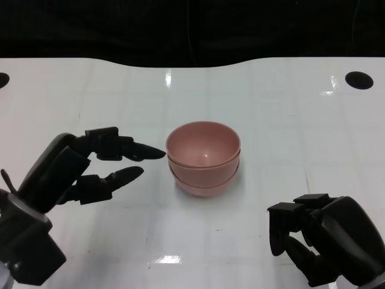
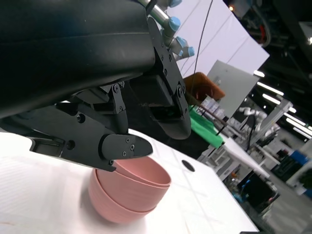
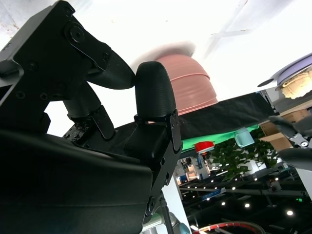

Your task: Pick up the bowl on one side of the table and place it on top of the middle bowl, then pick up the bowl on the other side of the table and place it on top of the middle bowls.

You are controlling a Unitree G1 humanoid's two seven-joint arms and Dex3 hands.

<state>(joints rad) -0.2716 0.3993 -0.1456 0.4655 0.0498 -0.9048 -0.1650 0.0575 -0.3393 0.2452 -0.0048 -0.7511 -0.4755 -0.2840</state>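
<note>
Nearest the camera in the head view is the right hand (image 1: 322, 241), low at the near edge of the white worktop (image 1: 289, 120), its fingers (image 1: 283, 232) curled in on nothing. The left hand (image 1: 78, 171) sits further in, its fingers (image 1: 135, 150) stretched out and parted, holding nothing, tips aimed at the pink bowls (image 1: 203, 158).

Those bowls stand nested, one inside another, in the middle of the worktop. The head view and the left wrist view show at least two rims; whether a third lies within cannot be told. No separate bowl is visible out to either side.

Relative to the fingers, the stack lies just ahead of the left fingertips, close but apart from them, with a strip of bare worktop between. From the right fingers it lies well ahead and inward, clearly further off. The left hand is therefore the nearer one.

Judging from how things lie, the stacking looks done or nearly so, and any next move probably calls for drawing the hands clear without nudging the stack.
</note>
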